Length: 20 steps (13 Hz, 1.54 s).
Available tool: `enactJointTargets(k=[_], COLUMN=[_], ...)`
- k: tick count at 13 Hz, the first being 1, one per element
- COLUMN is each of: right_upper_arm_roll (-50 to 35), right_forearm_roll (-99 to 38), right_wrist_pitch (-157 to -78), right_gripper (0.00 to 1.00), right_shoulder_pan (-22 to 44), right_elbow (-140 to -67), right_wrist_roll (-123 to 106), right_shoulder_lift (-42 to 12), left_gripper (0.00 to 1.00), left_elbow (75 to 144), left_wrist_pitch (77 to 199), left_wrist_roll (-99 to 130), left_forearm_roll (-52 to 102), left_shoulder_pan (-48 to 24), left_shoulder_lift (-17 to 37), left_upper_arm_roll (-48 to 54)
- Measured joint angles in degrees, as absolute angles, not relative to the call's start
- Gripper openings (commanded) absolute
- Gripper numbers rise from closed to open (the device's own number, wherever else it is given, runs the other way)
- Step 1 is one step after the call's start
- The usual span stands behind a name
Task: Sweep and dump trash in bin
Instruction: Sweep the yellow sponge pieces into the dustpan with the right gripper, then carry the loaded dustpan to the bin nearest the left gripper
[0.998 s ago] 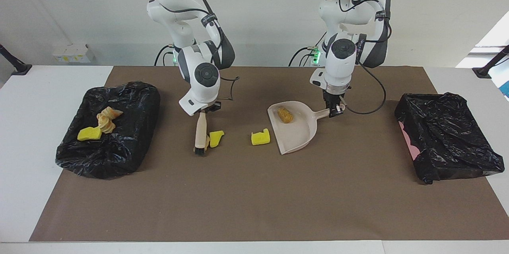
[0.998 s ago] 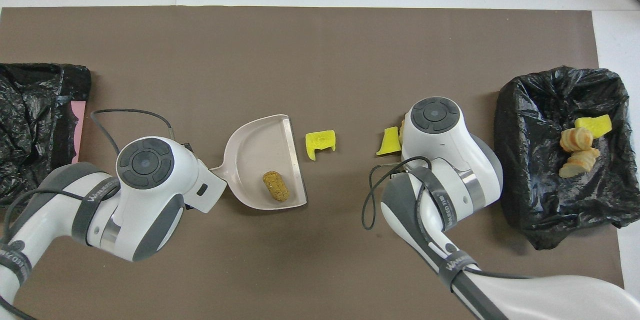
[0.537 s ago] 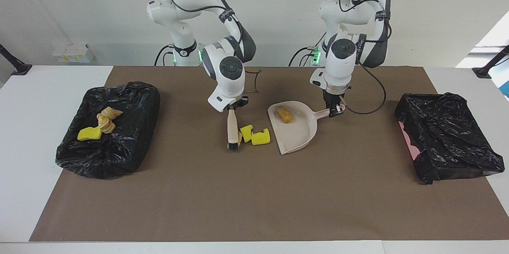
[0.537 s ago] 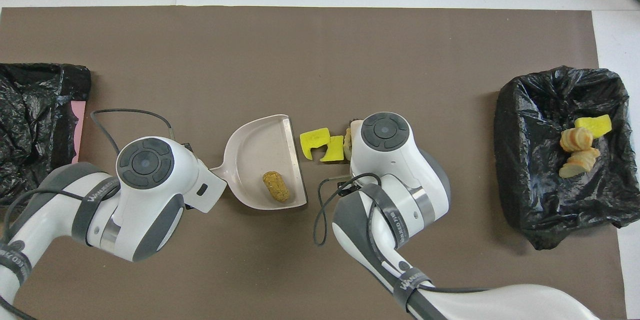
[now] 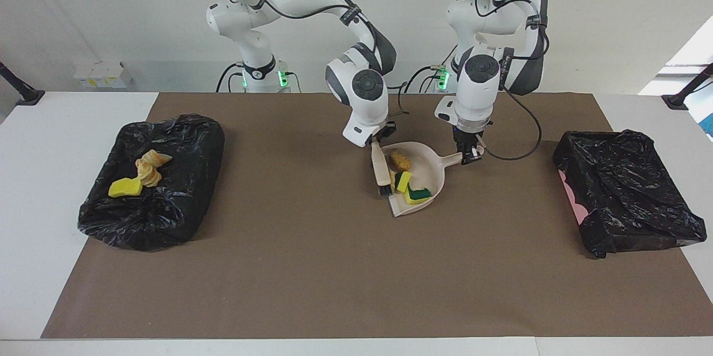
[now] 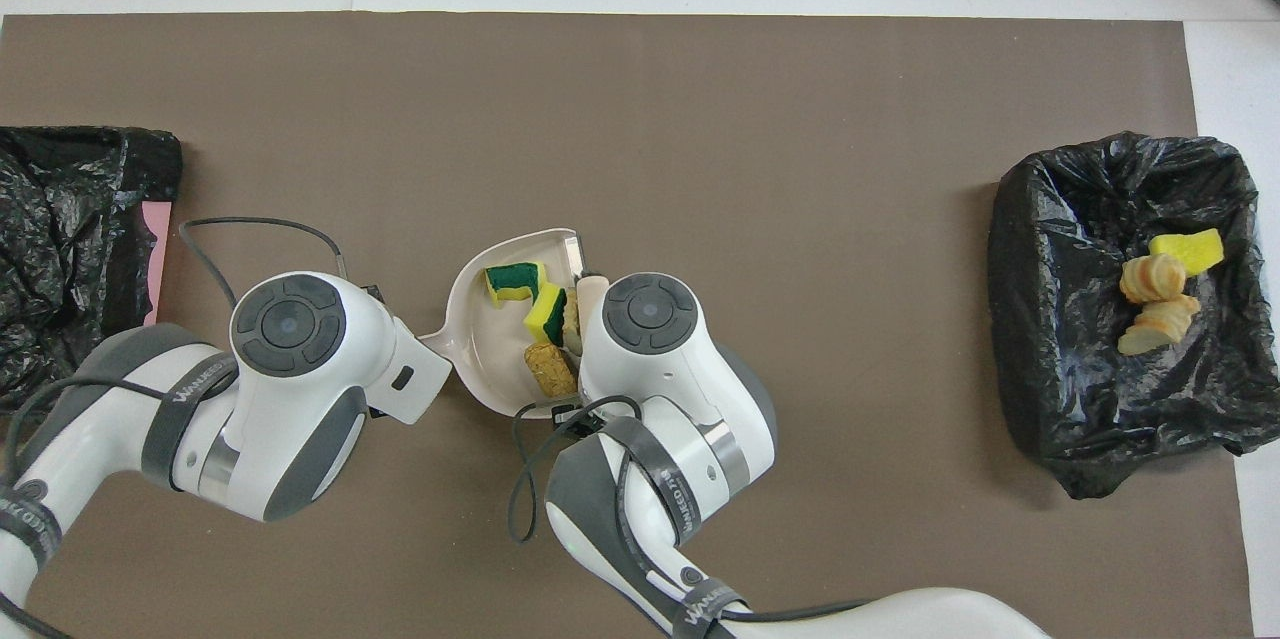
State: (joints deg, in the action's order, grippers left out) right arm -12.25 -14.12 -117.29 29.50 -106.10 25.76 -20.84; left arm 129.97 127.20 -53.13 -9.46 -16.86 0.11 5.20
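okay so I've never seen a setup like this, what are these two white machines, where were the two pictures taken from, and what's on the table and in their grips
These are two white robot arms, each ending in a two-finger gripper. One picture looks at them from across the table; the other looks steeply down from above their own end, so the sides are swapped between the two.

The left gripper is shut on the handle of a beige dustpan, which lies on the brown mat. The right gripper is shut on a small brush, whose bristles are at the pan's open edge. In the pan lie a tan crusty lump and two yellow-and-green sponge pieces.

At each end of the mat sits a bin lined with a black bag. The bin at the right arm's end holds a yellow sponge piece and bread-like lumps. The bin at the left arm's end shows only its liner.
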Motion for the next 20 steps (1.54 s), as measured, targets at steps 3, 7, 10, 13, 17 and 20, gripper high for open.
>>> enactJointTargets(k=[3, 7, 10, 13, 17, 20], right_upper_arm_roll=[-14.2, -14.4, -14.3, -14.1, -14.0, -14.1], right_forearm_roll=[-17.6, -18.1, -18.1, -17.8, -14.2, -11.8], right_wrist_pitch=[-117.4, -117.1, -113.4, -108.2, -102.1, -101.6], right_gripper=[0.0, 0.0, 0.0, 0.0, 0.0, 0.0], right_shoulder_pan=[30.5, 30.0, 26.3, 23.7, 20.8, 21.2], right_elbow=[-105.2, -104.8, -104.8, -104.7, -104.7, -105.3], right_wrist_roll=[23.8, 23.0, 22.9, 22.7, 22.9, 26.7], right_shoulder_lift=[-20.7, -19.0, -17.4, -15.2, -11.3, -10.6], left_gripper=[0.0, 0.0, 0.0, 0.0, 0.0, 0.0], left_elbow=[130.0, 130.0, 130.0, 130.0, 128.5, 126.2], left_wrist_pitch=[127.3, 128.1, 128.7, 129.1, 129.5, 129.0], left_wrist_roll=[-53.1, -53.2, -53.3, -53.7, -59.2, -66.0], left_forearm_roll=[-9.5, -9.5, -9.5, -9.5, -9.5, -9.0], left_shoulder_pan=[-16.9, -16.8, -16.7, -15.9, -13.5, -8.5], left_shoulder_lift=[0.1, 0.1, 0.1, 0.1, 0.1, -0.5], left_upper_arm_roll=[5.1, 4.9, 4.8, 4.6, 4.4, 4.1])
